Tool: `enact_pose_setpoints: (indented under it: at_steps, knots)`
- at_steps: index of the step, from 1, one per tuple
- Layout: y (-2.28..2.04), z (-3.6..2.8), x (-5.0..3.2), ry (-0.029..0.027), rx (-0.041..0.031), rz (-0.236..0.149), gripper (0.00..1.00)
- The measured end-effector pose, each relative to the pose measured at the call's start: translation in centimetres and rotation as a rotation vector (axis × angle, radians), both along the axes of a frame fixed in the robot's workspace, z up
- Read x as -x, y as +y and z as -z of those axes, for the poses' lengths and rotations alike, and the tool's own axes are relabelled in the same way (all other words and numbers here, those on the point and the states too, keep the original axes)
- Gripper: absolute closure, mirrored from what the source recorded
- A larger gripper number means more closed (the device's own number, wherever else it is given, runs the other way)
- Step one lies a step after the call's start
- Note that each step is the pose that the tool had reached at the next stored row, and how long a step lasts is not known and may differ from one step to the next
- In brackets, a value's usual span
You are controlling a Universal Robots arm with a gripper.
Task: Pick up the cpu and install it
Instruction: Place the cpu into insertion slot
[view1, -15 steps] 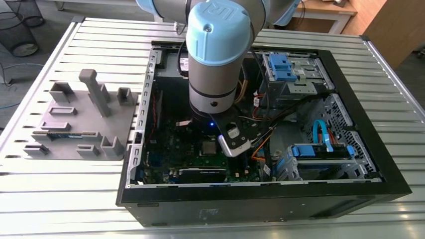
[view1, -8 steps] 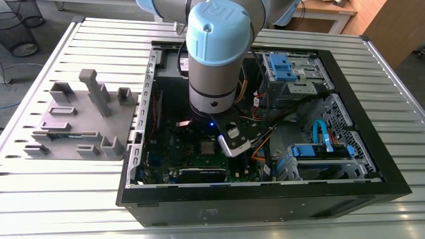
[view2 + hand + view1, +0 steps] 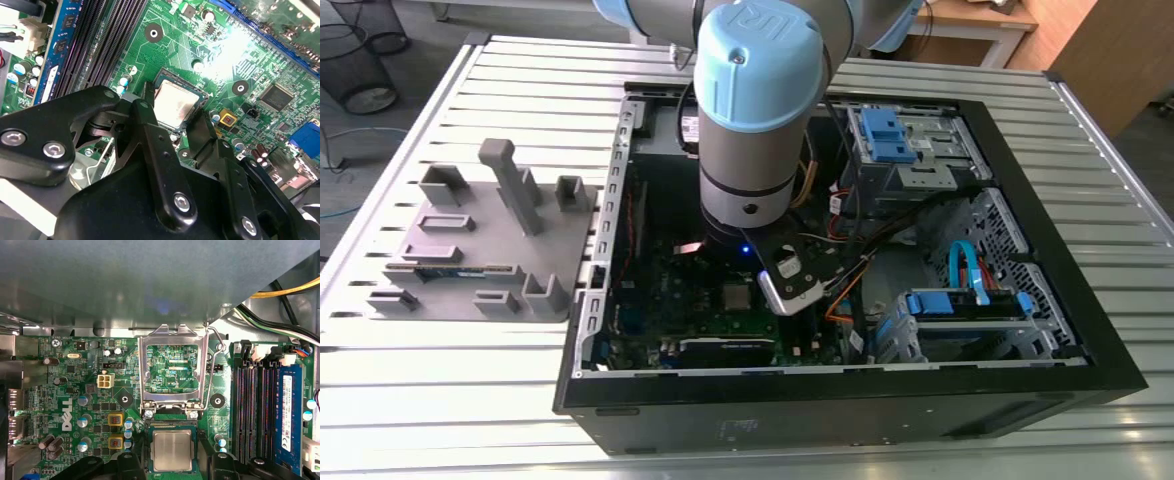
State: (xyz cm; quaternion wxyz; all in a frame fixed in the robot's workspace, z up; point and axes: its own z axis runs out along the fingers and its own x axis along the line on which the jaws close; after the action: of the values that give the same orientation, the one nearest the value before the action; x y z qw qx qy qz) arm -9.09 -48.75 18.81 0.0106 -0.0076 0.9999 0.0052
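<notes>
Inside the open computer case (image 3: 854, 410) on the slatted counter (image 3: 454, 400), the pincer (image 3: 172, 459) hangs low over the green motherboard (image 3: 65, 380). Its 2 black fingers (image 3: 220, 467) are closed against either side of the cpu (image 3: 172, 447). The cpu lies flat in its socket (image 3: 172, 424), whose metal load plate (image 3: 172, 365) and wire lever (image 3: 212, 370) stand folded back so the seat is uncovered. White lettering marks the board, and 1 memory stick (image 3: 289, 410) carries a label.
</notes>
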Motion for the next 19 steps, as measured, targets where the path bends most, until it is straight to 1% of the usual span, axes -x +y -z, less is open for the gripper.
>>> enact_pose_setpoints:
  at_steps: [5,9,17,19]
  knots:
    - [0.00,0.00,0.00,-0.0001,-0.0001,0.000,0.50]
    - [0.01,-0.23,-0.01,-0.0002,-0.0003,0.000,0.50]
    - [-0.03,-0.25,0.00,-0.0001,-0.0001,0.000,0.50]
    - [-0.03,-0.35,0.01,0.0000,0.0001,0.000,0.50]
